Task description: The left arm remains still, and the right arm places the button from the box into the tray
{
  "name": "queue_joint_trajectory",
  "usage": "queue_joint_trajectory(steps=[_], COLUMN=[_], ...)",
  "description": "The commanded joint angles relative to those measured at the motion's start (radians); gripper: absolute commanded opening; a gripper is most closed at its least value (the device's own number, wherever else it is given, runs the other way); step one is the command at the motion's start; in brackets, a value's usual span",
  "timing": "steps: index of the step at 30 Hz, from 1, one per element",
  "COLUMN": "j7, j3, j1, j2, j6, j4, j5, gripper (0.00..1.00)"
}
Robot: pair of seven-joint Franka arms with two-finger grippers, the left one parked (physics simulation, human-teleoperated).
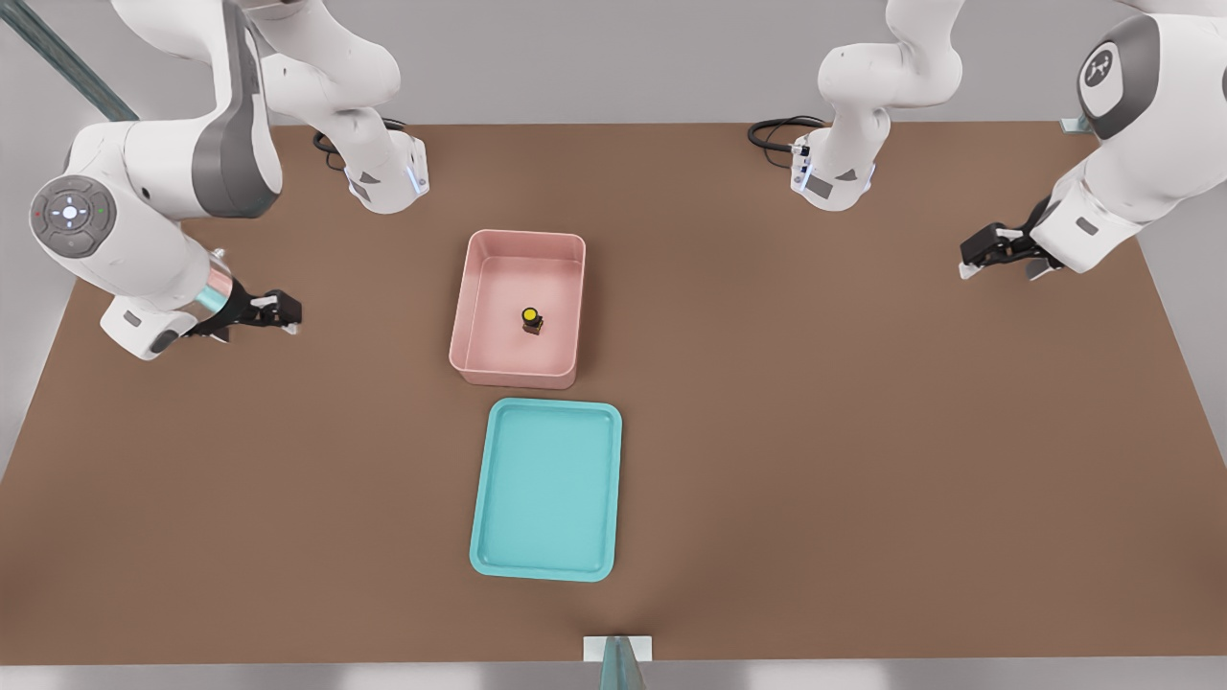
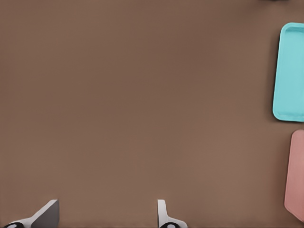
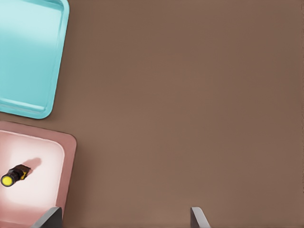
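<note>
Button [image 1: 530, 319] upright inside pink box [image 1: 479, 316], gripper [image 1: 278, 312] well apart toward front view's left, jaws spread, empty.

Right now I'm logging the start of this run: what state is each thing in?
button: upright on the floor of the box, untouched.
box: open-topped, holds only the button.
tray: nothing in it, flat on the table beside the box, a gap between them.
gripper: open, holding nothing, off to the front view's left of the box.
</note>
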Motion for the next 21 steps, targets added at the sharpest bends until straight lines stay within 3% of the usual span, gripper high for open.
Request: queue_joint_trajectory(steps=[1,2,3,4,6,9,16,21], j7=[-0.051,-0.042,0.025,0.339,0.745,1.099,1.160,1.291], j3=[-0.005,0.000,0.087,0.142,0.142,0.142,0.162,0.178], j1=[-0.007,0.002,0.020,0.131,0.361,0.554,0.507,0.514], j2=[0.004,0.019,0.049,0.105,0.279,0.372,0.144,0.138], j6=[0.000,0.001,0.004,0.014,0.041,0.205,0.633,0.790], j4=[0.003,0.003,0.006,0.028,0.177,0.166,-0.405,-0.572], j5=[0.035,0.045,0.059,0.053,0.056,0.062,0.062,0.049], gripper=[1.00,1.00,1.00,1.00,1.00,1.00,1.00,1.00])
